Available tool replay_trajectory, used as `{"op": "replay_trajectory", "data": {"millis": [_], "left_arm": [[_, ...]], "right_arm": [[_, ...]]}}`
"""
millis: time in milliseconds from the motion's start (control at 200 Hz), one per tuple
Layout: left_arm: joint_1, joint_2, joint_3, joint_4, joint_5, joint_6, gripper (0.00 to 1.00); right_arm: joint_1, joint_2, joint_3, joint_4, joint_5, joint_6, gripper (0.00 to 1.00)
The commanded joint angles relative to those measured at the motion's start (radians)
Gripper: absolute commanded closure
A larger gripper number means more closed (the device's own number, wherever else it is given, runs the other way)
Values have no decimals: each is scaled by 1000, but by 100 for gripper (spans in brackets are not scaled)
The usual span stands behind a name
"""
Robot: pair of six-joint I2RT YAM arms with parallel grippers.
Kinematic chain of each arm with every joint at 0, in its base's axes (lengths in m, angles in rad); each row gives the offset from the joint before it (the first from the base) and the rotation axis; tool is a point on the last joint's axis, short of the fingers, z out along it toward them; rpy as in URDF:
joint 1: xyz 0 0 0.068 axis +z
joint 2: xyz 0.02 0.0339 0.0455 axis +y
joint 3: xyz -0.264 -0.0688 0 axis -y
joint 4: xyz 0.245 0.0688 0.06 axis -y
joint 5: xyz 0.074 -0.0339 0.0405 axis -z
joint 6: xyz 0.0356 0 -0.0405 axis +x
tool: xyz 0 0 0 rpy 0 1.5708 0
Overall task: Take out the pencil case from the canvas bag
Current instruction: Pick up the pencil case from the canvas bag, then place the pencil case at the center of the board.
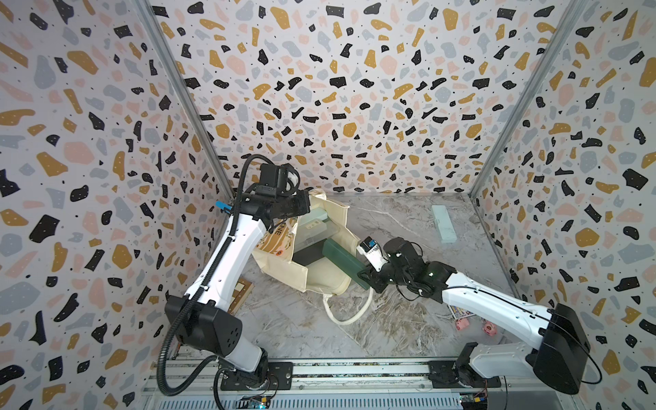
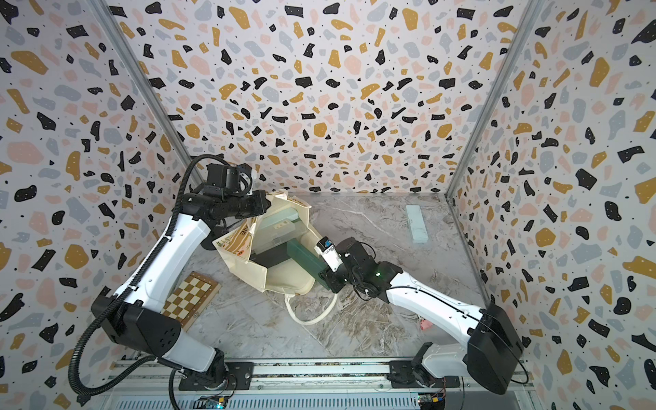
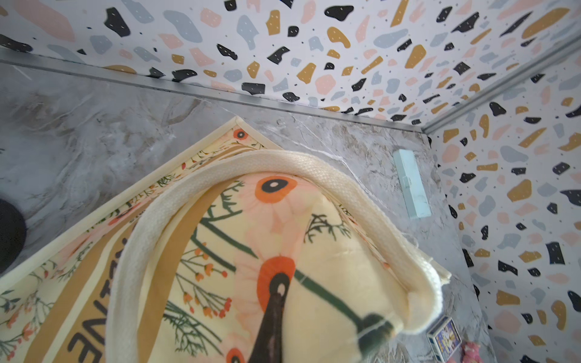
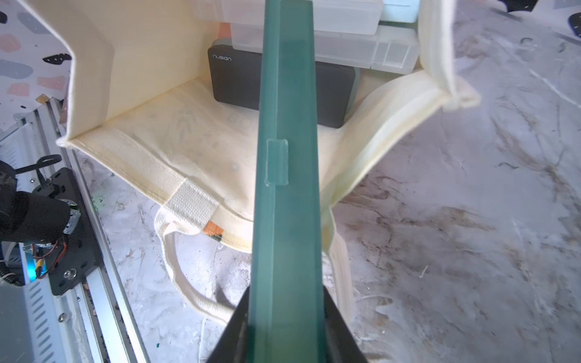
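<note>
Right wrist view puts the long dark green pencil case (image 4: 286, 157) dead centre, on edge with a small clasp facing up. The right claw (image 4: 286, 330) grasps its near end between two black fingers. Its far end reaches into the mouth of the canvas bag (image 4: 151, 125), across a black case (image 4: 239, 78) printed "nusign" in pale letters, with clear plastic boxes (image 4: 361, 50) stacked behind.

In both top views the bag lies on its side toward the far left corner of the bench (image 1: 408, 319), mouth gaping toward the right arm. The green case slants out over its rim, roughly half inside and half out.

The left claw (image 1: 303, 209) is clenched on the bag's flowered side by a loop handle (image 3: 220, 169). The tan band there carries dark lettering (I can read only "NE").

A pale blue case (image 1: 443, 223) lies near the far right corner, and a chessboard (image 2: 188, 294) lies by the left edge.
</note>
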Motion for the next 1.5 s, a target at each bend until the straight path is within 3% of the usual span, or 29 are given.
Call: {"op": "replay_trajectory", "data": {"millis": [0,265,521,1041,1497], "left_arm": [[6,14,77,-8,-117,-75,100],[6,38,203,-83,-286,-119,100],[4,34,171,-57,-206,-54,100],[23,79,166,-119,-83,20,100],[67,71,121,-77,4,19,100]], "right_arm": [[-17,-93,-28,55,45,43,80],[-106,-266,-104,69,150,131,80],[-304,-297,-122,32,173,217,80],[-685,260,196,51,-65,219,81],[-860,625,452,39,-289,148,82]]}}
